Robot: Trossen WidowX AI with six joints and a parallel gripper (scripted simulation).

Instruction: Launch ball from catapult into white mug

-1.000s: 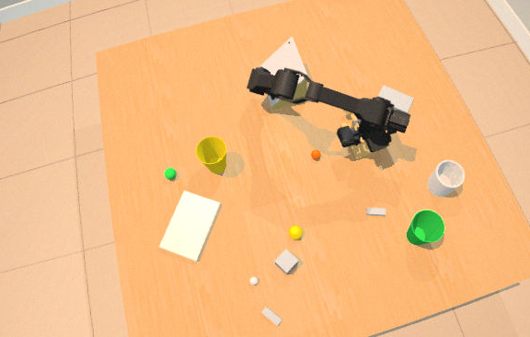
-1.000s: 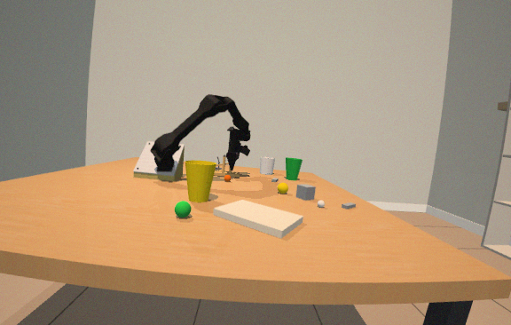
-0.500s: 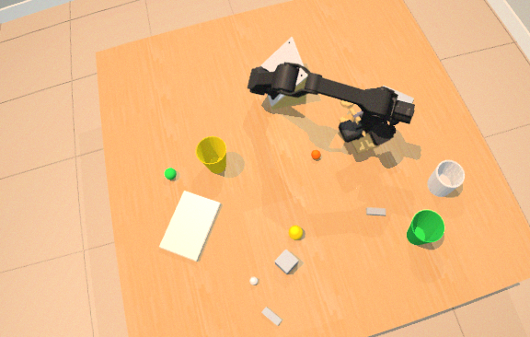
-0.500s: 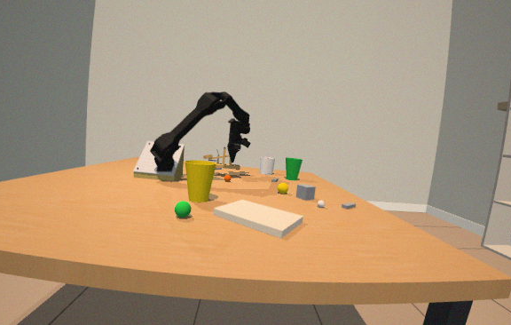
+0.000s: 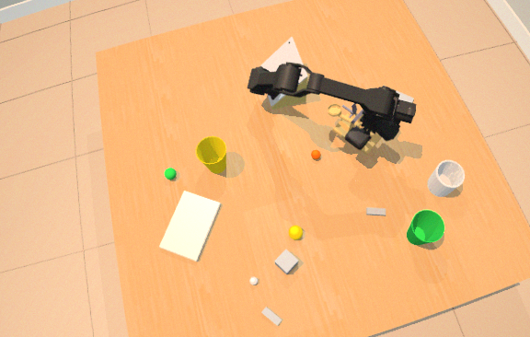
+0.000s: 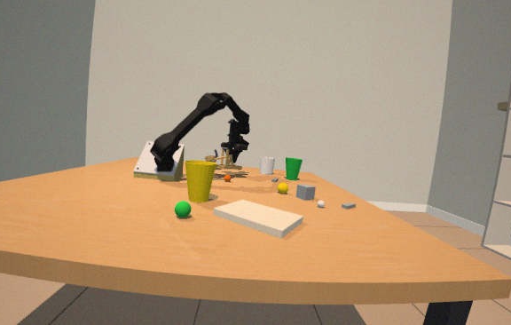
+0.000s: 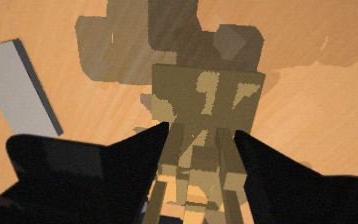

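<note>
My gripper is shut on the wooden catapult, with a finger on either side of its uprights. The catapult is held a little above the table, its shadow apart below it in the exterior view. Its cup looks empty and points toward the arm's base; the arm hides part of the frame in the top view. The orange ball lies on the table near the catapult. The white mug stands upright beyond the catapult, to the right in the top view.
A green cup stands beside the mug. A yellow cup, green ball, cream slab, yellow ball, grey cube and white ball are farther off. A grey plate lies near the catapult.
</note>
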